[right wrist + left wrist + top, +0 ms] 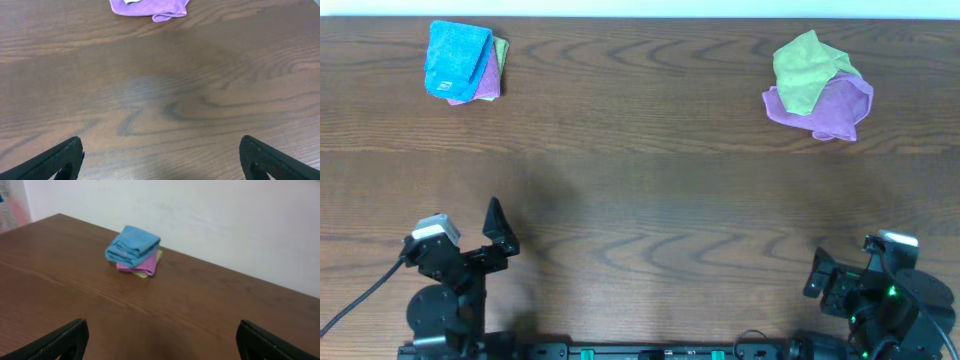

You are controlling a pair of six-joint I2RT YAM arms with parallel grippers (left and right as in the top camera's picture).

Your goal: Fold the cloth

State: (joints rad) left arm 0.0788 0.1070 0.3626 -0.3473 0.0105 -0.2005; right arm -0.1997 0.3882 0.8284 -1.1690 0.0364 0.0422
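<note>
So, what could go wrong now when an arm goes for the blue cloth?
The blue cloth lies on top of a purple cloth and a yellow-green cloth, so the open left pincer may pinch those too and drag all three. They also sit close to the far edge of the table; a push could slide them off.

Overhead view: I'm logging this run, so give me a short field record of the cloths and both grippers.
blue cloth: folded, on top of the far-left stack
under it: purple cloth, yellow-green cloth
right pile: crumpled, yellow-green over purple
left gripper: open, empty, at near edge
right gripper: open, empty, at near edge
</note>
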